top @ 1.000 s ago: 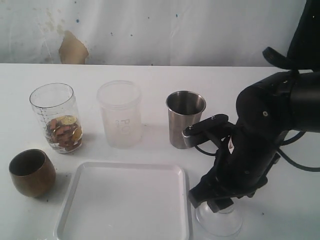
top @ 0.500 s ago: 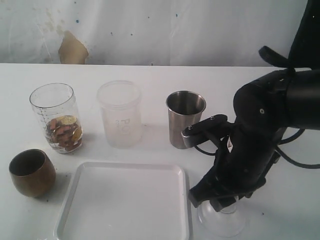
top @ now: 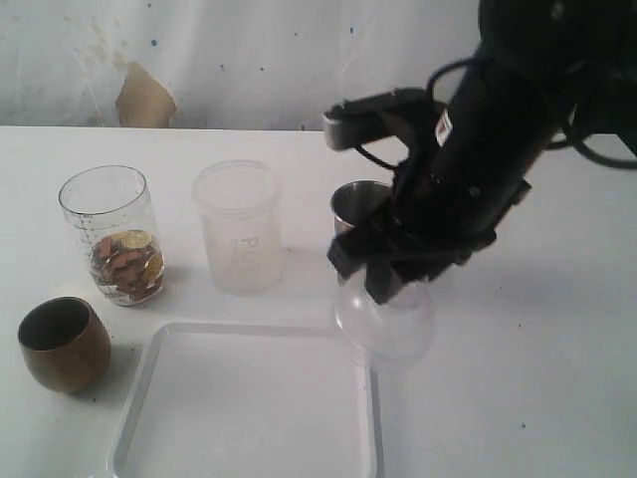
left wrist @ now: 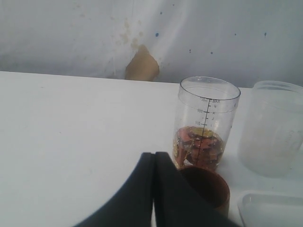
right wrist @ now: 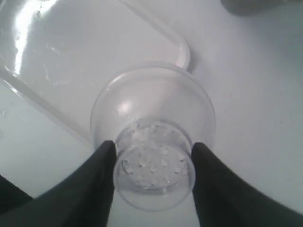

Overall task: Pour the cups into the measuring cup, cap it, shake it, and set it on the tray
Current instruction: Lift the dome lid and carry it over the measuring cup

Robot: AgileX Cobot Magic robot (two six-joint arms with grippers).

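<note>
The right fingers (right wrist: 94,184) are clamped on the narrow neck of a clear domed cap (top: 383,321), with its wide mouth facing down. The cap hangs in the air over the far right corner of the tray (top: 239,398), which lies at the near edge of the desk (top: 557,378). Gripping the neck leaves the mouth free to seat on a rim. The measuring cup (top: 109,234) stands upright and uncapped toward the left edge of the desk, with coin-like pieces in its lower part. The brown-gold cup (top: 62,344) sits near it, closer to the front edge. The left fingers (left wrist: 142,194) are pressed together on nothing and stay raised above the desk, clear of the cap's likely path. Judged step: capping
</note>
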